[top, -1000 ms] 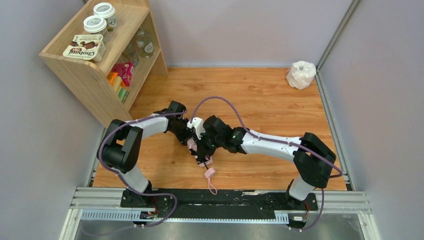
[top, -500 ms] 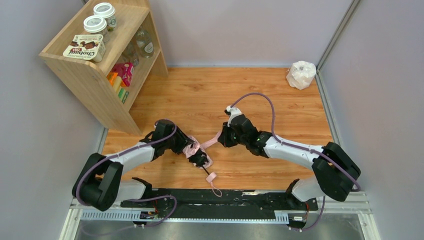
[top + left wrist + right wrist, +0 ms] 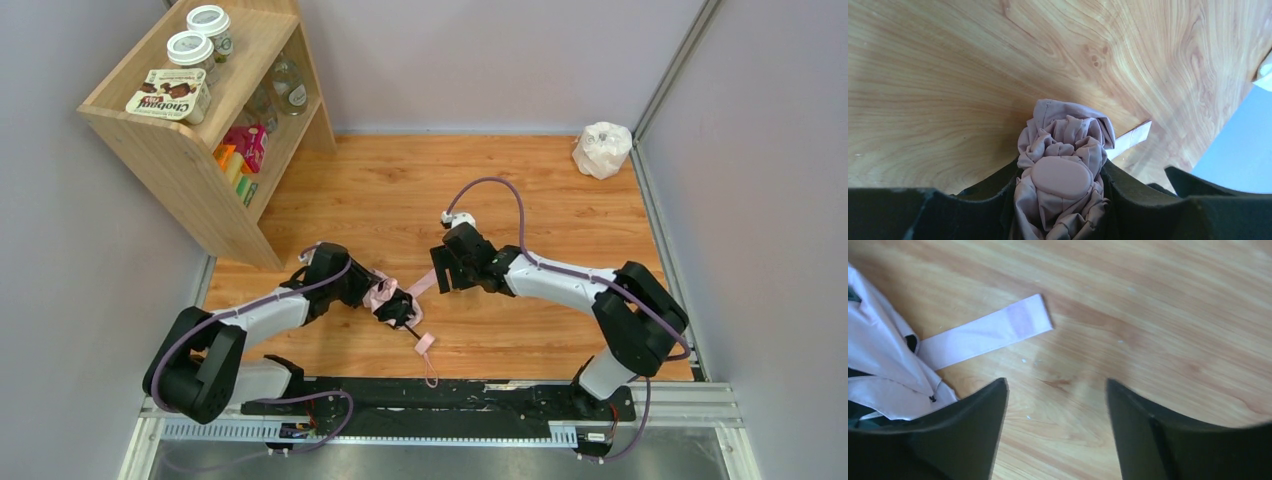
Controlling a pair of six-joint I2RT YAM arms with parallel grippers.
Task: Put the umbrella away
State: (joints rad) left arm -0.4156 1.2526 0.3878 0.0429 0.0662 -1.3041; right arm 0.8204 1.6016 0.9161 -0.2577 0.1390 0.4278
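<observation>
The wooden table (image 3: 520,200) bears the pink umbrella (image 3: 1060,175) (image 3: 399,309) near its front edge, its bunched fabric clamped in the left gripper. The right gripper (image 3: 1055,387) has its 2 fingers spread, empty, just beside the umbrella's flat strap (image 3: 993,330).

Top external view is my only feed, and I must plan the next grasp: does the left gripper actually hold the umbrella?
Observer: Yes. In the left wrist view the left gripper presses both sides of the umbrella at its bunched pink fabric, with an oval pink cap between the jaws.
Operator: And the right gripper?
Observer: Open, with only bare wood between its jaws.
Operator: Where is the strap from there?
Observer: Flat on the wood ahead of the jaws, running out from the umbrella fabric, touching neither jaw.
</observation>
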